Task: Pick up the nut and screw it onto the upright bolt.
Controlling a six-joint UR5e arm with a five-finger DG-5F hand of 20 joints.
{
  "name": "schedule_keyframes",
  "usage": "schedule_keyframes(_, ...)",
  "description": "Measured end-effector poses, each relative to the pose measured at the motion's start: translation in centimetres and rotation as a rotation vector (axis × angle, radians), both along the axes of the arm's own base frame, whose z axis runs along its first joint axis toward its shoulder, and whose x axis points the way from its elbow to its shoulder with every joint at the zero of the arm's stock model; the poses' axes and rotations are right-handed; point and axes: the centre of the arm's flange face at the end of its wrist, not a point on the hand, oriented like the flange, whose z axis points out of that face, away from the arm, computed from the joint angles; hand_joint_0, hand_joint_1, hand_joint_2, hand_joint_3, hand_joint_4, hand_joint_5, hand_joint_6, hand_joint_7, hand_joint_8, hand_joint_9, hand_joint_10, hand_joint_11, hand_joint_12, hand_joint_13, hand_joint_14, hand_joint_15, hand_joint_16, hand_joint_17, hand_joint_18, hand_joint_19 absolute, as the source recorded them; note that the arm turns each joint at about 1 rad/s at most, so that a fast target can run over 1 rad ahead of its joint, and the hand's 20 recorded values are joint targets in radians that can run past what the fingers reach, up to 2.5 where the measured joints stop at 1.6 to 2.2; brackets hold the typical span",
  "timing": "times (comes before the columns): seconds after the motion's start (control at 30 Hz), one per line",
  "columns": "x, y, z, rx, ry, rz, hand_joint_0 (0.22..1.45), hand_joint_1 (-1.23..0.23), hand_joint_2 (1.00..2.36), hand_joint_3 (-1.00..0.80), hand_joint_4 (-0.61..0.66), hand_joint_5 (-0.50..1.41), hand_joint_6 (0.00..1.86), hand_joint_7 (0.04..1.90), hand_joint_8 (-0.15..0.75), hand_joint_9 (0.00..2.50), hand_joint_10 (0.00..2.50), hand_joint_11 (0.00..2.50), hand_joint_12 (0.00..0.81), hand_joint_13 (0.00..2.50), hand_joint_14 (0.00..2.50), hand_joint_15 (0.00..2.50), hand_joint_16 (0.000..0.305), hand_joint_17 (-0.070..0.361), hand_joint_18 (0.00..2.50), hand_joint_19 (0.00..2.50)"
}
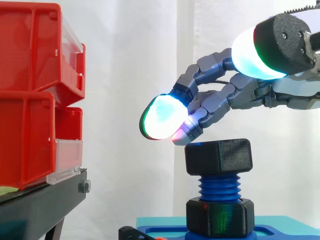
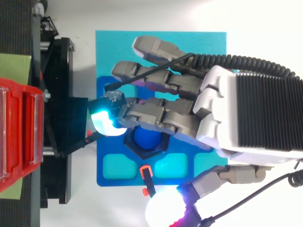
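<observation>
Hovering over nut, fingers relaxed

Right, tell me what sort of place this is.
Probably a robotics lab test bench: a white curtain backdrop, red bins on a black stand, and a blue bolt carrying a black nut, upright on a blue fixture plate.

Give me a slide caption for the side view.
Hand with relaxed fingers poised over the upper black nut on the upright blue bolt.

Close level side, overhead; shared bolt.
</observation>
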Motion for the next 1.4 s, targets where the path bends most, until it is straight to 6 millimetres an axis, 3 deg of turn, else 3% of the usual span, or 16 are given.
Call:
schedule_keyframes(0.6, -0.22, -0.03, -0.29, -0.007, 0.023, 0.011, 0.46, -0.36, 1.0, -0.5, 0.31, -0.09, 0.5, 0.74, 0.302, 0.68, 0.0, 0.0, 0.41, 0.34, 0.0, 0.0, 0.062, 0.139, 0.0, 0.0)
schedule_keyframes(0.97, -0.29, -0.13, -0.36, -0.009, 0.03, 0.015, 0.48, -0.38, 1.0, -0.5, 0.34, -0.05, 0.5, 0.99, 0.329, 0.8, 0.0, 0.0, 0.403, 0.44, 0.0, 0.0, 0.057, 0.128, 0.02, 0.0)
schedule_keyframes(1.13, -0.36, -0.33, -0.45, -0.011, 0.038, 0.017, 0.49, -0.39, 1.0, -0.5, 0.3, -0.04, 0.51, 1.17, 0.335, 0.85, 0.0, 0.0, 0.405, 0.48, 0.0, 0.0, 0.055, 0.125, 0.11, 0.0)
schedule_keyframes(1.4, -0.5, -0.58, -0.58, -0.015, 0.052, 0.022, 0.5, -0.41, 1.0, -0.5, 0.21, -0.05, 0.51, 1.29, 0.343, 0.87, 0.0, 0.0, 0.4, 0.51, 0.0, 0.0, 0.054, 0.122, 0.18, 0.0)
